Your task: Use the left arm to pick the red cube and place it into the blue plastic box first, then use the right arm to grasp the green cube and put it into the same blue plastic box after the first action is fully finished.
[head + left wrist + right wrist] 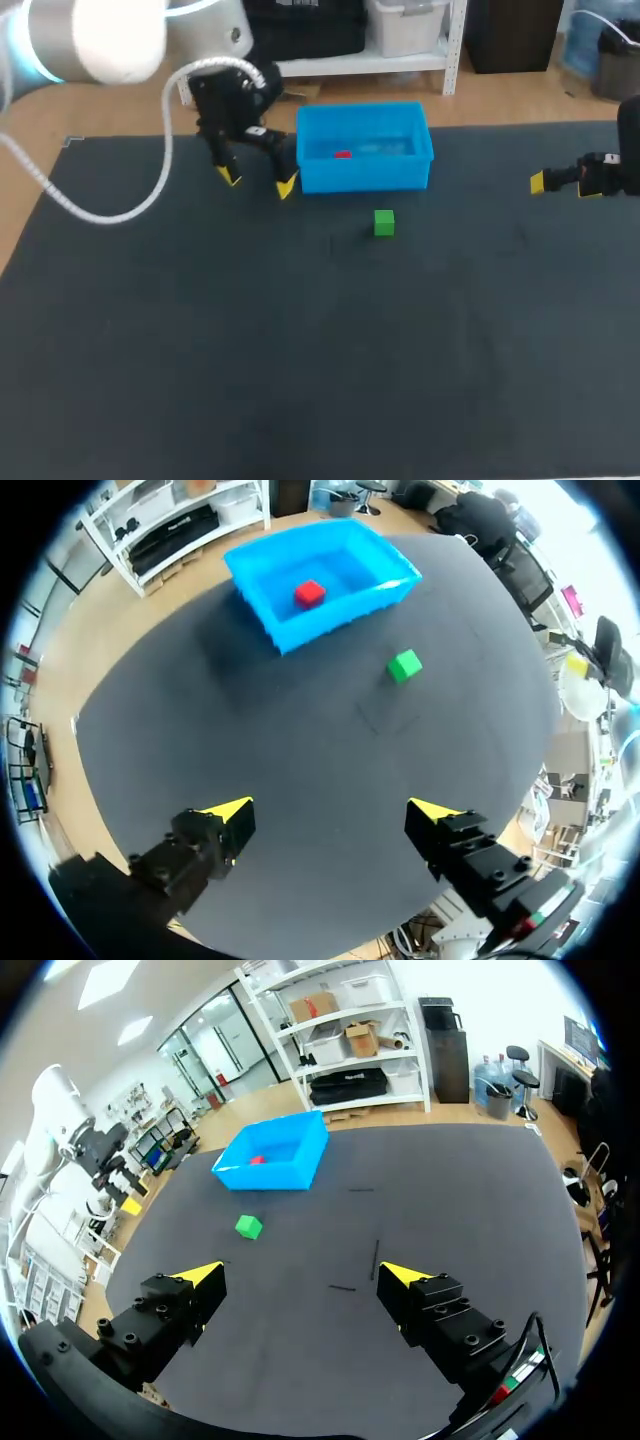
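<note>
The red cube [343, 154] [309, 593] [258, 1160] lies inside the blue plastic box [365, 176] [283, 625] [293, 1171] at the table's far middle. The green cube [384, 222] [404, 665] [248, 1227] sits on the dark mat just in front of the box. My left gripper [258, 181] [330, 808] hangs open and empty just left of the box. My right gripper [537, 182] [300, 1274] is open and empty at the far right edge, well away from the green cube, which lies well to the left of it.
The dark mat [300, 340] covers the whole table. A white cable [120, 212] loops from my left arm down over the mat's left part.
</note>
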